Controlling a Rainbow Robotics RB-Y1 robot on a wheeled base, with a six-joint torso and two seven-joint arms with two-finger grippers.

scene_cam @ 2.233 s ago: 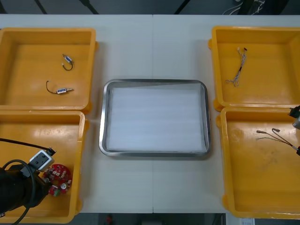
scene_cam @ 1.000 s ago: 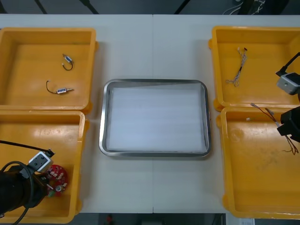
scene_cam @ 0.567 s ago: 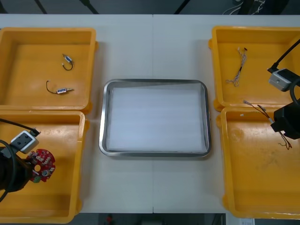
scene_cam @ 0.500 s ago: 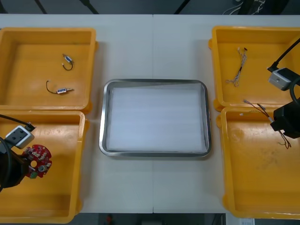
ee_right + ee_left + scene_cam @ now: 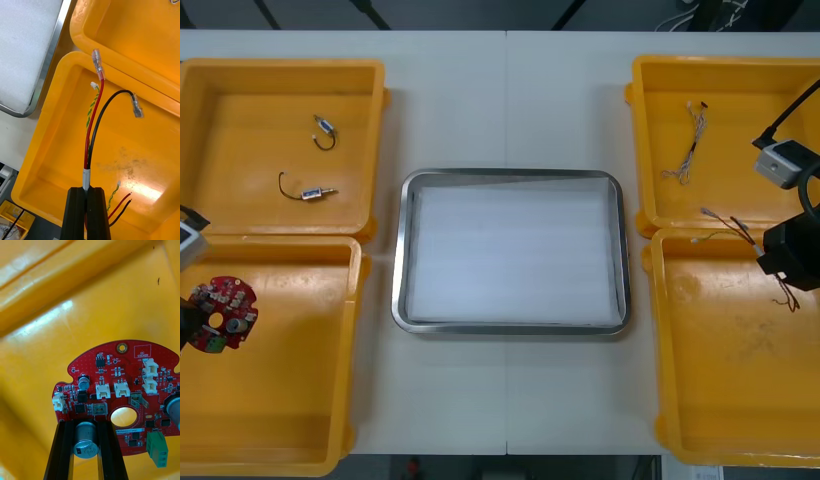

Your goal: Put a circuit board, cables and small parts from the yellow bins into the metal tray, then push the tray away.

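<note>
A circuit board [image 5: 220,312] is held by the left tool [image 5: 85,426] — mostly cut off in the front view; cables [image 5: 93,127] are pinched by the right tool [image 5: 88,193].

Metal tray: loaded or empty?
Empty. The metal tray shows bare white inside; the circuit board is in the left hand, the cables in the right hand.
</note>
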